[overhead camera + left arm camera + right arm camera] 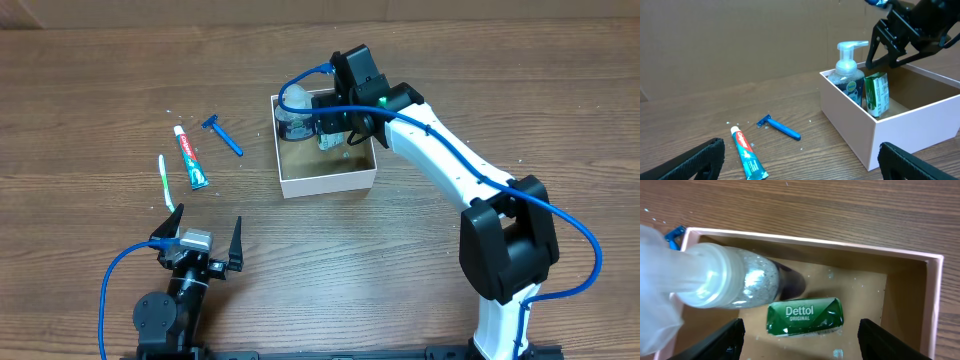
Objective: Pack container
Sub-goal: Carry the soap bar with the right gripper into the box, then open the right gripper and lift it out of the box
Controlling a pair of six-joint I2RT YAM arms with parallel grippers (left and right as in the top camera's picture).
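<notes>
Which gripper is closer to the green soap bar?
Right. The right gripper hovers just above the soap inside the container; the left gripper sits far off, outside it.

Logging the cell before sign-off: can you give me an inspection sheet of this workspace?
Surface: wooden table, pale specks near the toothpaste.
Job's things: box holds pump bottle and soap; toothpaste, razor and toothbrush lie outside it.
Clutter: nothing seen.
Hands: left hand open, empty; right hand open above the soap.
Cables: blue cable along each arm.
Surroundings: plain brown panel behind the table.
</notes>
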